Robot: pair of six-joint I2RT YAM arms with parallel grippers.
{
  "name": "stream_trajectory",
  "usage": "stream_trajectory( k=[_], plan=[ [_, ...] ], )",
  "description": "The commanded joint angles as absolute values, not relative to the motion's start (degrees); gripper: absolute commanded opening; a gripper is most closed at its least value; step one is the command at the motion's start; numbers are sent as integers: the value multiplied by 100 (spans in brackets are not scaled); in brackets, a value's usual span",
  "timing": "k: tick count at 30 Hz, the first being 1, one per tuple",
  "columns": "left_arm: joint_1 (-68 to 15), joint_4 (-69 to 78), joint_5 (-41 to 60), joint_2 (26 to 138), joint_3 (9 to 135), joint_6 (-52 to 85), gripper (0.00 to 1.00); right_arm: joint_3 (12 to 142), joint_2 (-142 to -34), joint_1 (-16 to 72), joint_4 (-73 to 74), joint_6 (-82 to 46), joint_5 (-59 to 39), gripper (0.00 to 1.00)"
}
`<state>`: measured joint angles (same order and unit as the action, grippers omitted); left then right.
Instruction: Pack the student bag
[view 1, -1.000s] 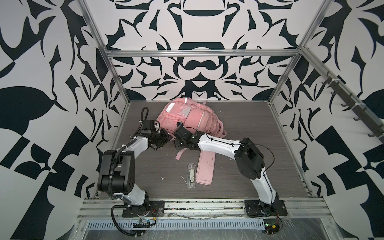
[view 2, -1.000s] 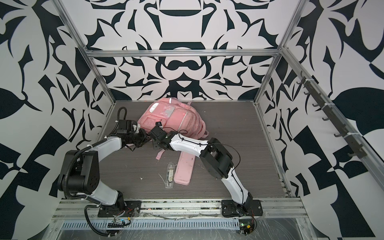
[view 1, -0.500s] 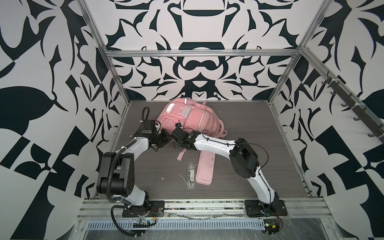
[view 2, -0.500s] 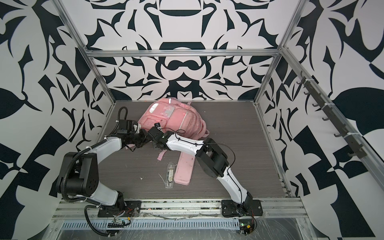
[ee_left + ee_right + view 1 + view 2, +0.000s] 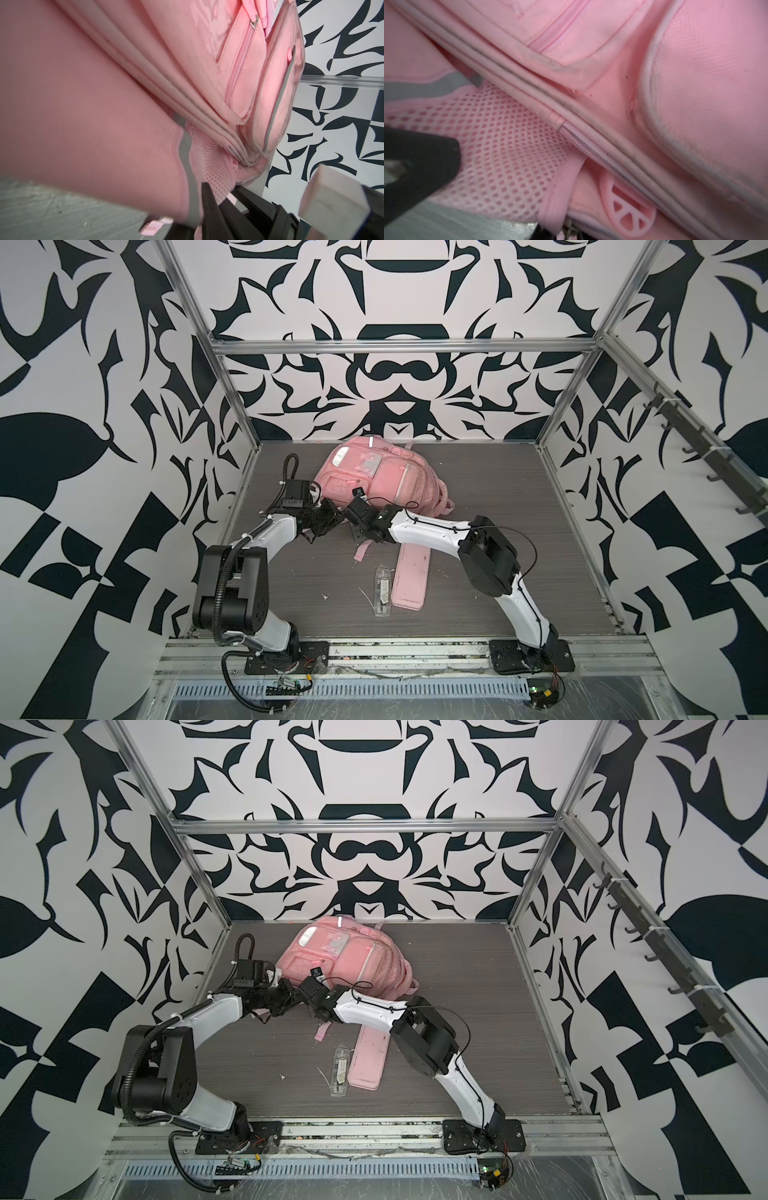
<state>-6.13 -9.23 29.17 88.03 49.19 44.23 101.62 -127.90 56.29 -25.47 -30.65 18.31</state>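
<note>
Left wrist view: your left jaws clench mesh on the student bag (image 5: 187,72), far-centre on the table (image 5: 498,472); right jaws' state unclear, so hold the fabric taut and seek the zip pull.

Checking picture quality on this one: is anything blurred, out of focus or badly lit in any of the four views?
Both top views: evenly lit and sharp, no harsh shadows around the student bag. Left wrist view: the nearest pink fabric is a blur, the zip pocket farther off is crisp. Right wrist view: very close, the mesh in focus, the corners soft.
</note>
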Motion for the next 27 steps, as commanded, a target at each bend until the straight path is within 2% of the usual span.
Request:
stream_trajectory(
  k=[1, 12, 20, 27],
  plan=[
    [-635, -1037, 3070, 8622, 5115, 4342, 11, 10109, -12367, 5590, -2341, -2972, 2118, 13],
    [-567, -1090, 2936, 8866, 5313, 4260, 12, 9854, -12157, 5613, -2302, -2875, 1811, 0],
    [-402, -1116, 2779, 9167, 5642, 4312, 12, 9179, -11800, 5608, -2137, -2841, 911, 0],
    [-277, -962, 2602, 9176, 5494, 4523, 11, 8266, -11262, 5483, -1984, -2912, 655, 0]
  ],
)
